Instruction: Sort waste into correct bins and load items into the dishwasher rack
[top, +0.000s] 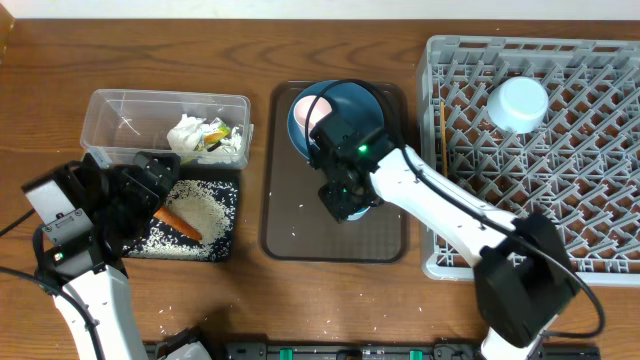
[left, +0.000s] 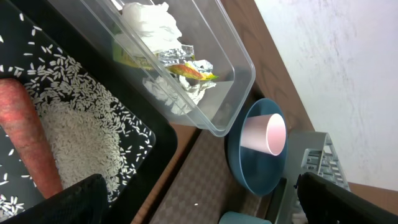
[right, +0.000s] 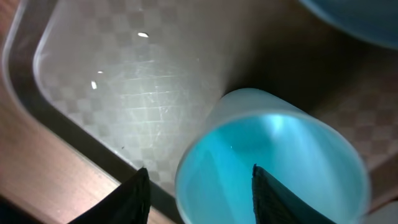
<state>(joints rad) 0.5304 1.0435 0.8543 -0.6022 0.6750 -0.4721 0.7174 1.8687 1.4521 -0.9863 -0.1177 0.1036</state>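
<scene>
My right gripper (top: 345, 200) (right: 199, 193) is open over the brown serving tray (top: 300, 220). Its fingers straddle the rim of the light blue cup (right: 273, 155), one inside and one outside. The blue plate (top: 350, 100) at the tray's far end holds the pink cup (top: 312, 110) upright. My left gripper (top: 150, 190) (left: 208, 202) is open and empty above the black tray (top: 227, 200), which holds the carrot (top: 178, 222) and rice (top: 200, 205). The clear box (top: 120, 110) holds the tissue (top: 188, 135) and wrapper (top: 225, 135).
The grey dishwasher rack (top: 560, 200) fills the right side. The pale bowl (top: 517, 103) sits upside down in it, and the chopsticks (top: 441, 125) lie along its left edge. A few rice grains lie on the serving tray (right: 124, 81).
</scene>
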